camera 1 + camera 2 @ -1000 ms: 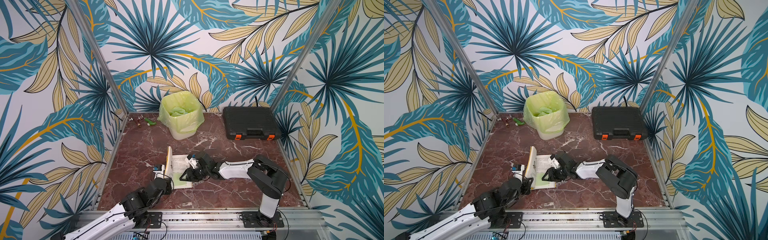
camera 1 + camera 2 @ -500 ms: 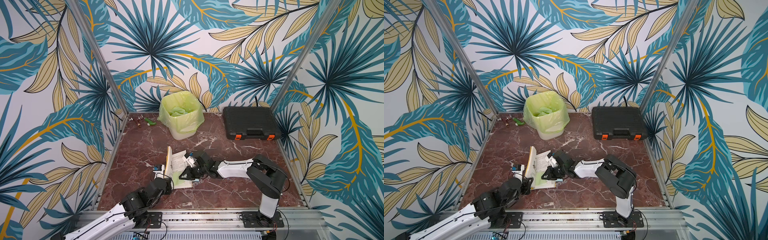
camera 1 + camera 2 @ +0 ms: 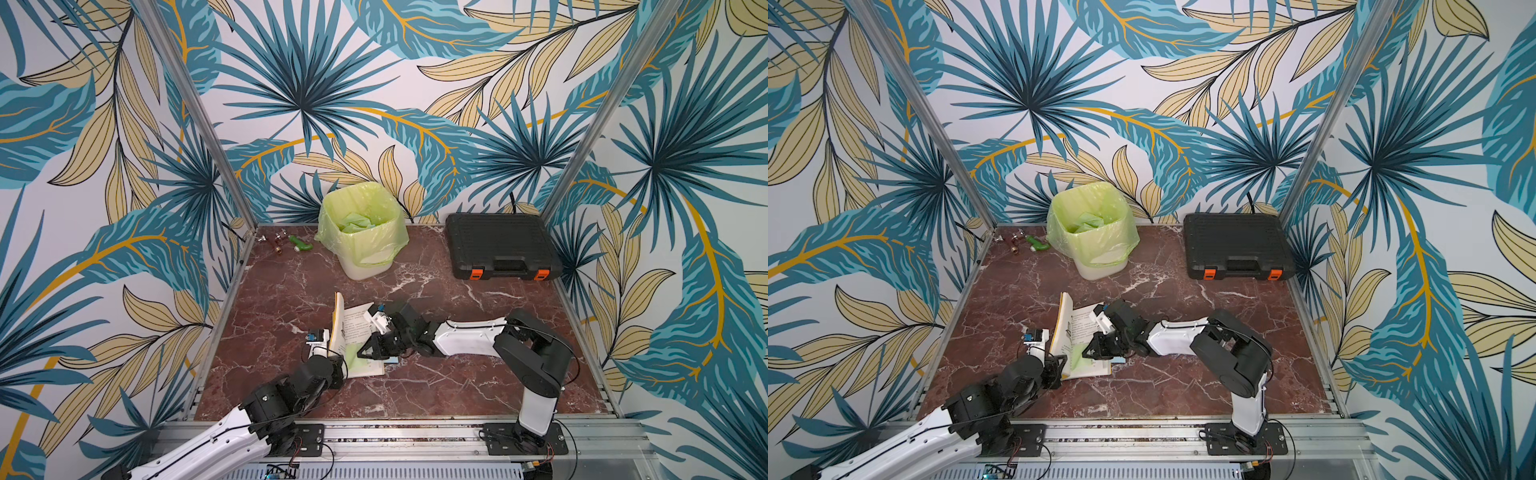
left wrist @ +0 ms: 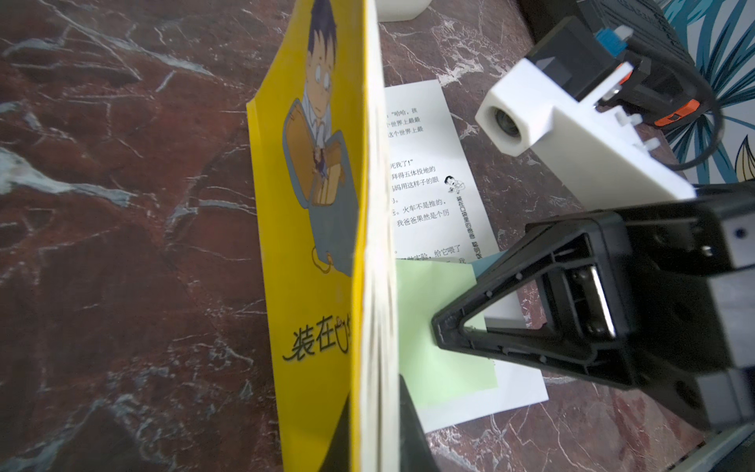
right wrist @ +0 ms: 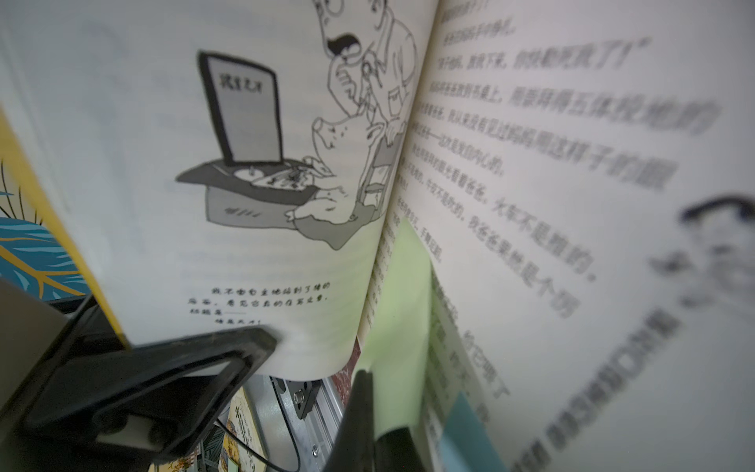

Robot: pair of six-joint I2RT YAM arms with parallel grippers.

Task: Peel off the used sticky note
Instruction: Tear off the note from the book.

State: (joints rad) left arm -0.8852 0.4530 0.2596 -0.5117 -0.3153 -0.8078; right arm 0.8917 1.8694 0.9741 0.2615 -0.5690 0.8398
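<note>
An open book [image 3: 355, 328] [image 3: 1079, 328] lies on the marble table. Its yellow cover [image 4: 310, 245] and left pages stand upright, with my left gripper [image 4: 376, 437] [image 3: 337, 365] shut on their lower edge. A light green sticky note [image 4: 433, 310] [image 5: 402, 294] [image 3: 353, 360] is stuck low on the flat right page. My right gripper [image 5: 374, 433] [image 3: 362, 354] [image 3: 1086, 354] reaches in from the right, its fingers shut on the note's outer edge. In the right wrist view the note's edge curls up between the black fingers.
A blue sticky note [image 5: 461, 425] [image 4: 486, 261] peeks from under the right page. A bin with a green liner [image 3: 361, 232] stands at the back, and a black case [image 3: 500, 245] at the back right. Small bottles [image 3: 286, 243] lie in the back left corner.
My right gripper has closed on the green sticky note's edge. The left gripper and the upright cover have stayed put.
</note>
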